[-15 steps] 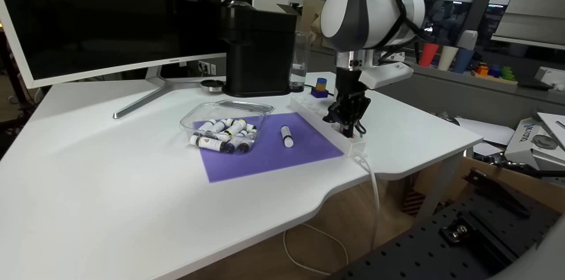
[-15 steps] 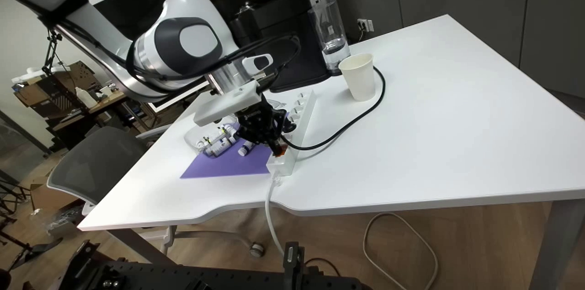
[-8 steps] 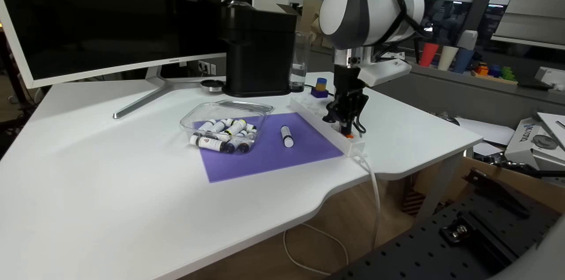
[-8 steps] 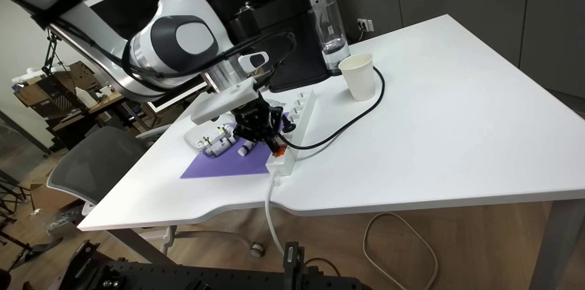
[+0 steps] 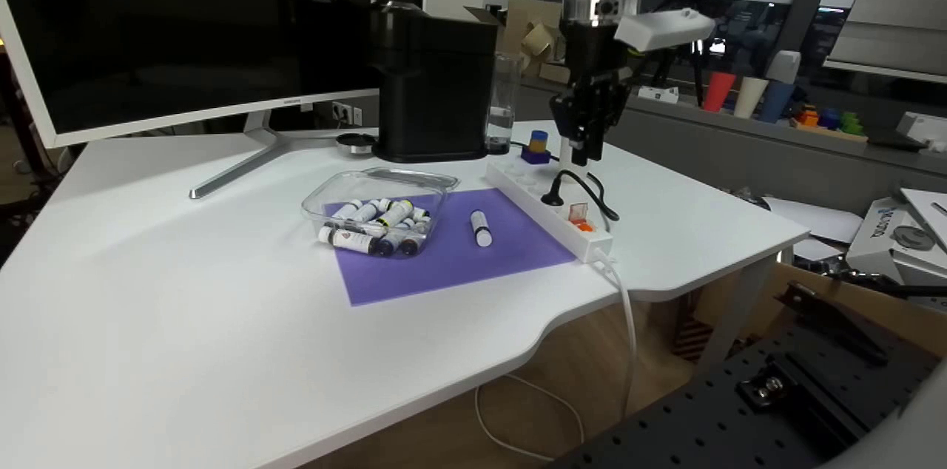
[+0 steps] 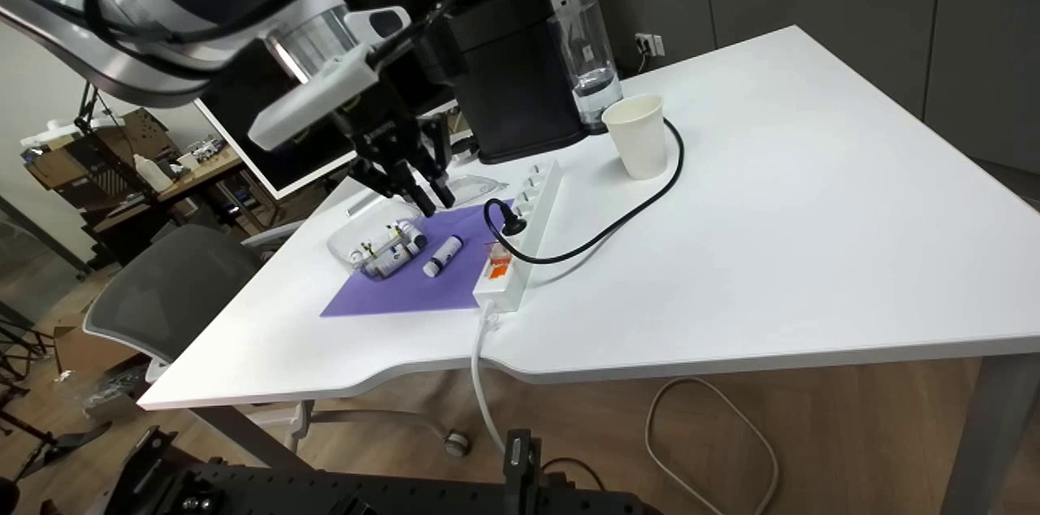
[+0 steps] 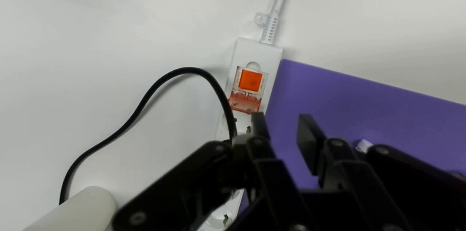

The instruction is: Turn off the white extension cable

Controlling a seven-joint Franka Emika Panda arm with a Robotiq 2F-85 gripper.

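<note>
While the one tool hangs, jaws parted partway and holding nothing, the single white extension cable lies below it on the counter, long axis running from beneath the tool toward the curved edge. Its one orange switch, one reddish lid flipped up, sits near that end; a press would mean going that way and down. On or off I cannot tell. The cable bears one black plug. Next come one purple mat with one loose cylinder; beyond, one clear box of several more, too heaped to count, one black machine, one monitor.
</note>
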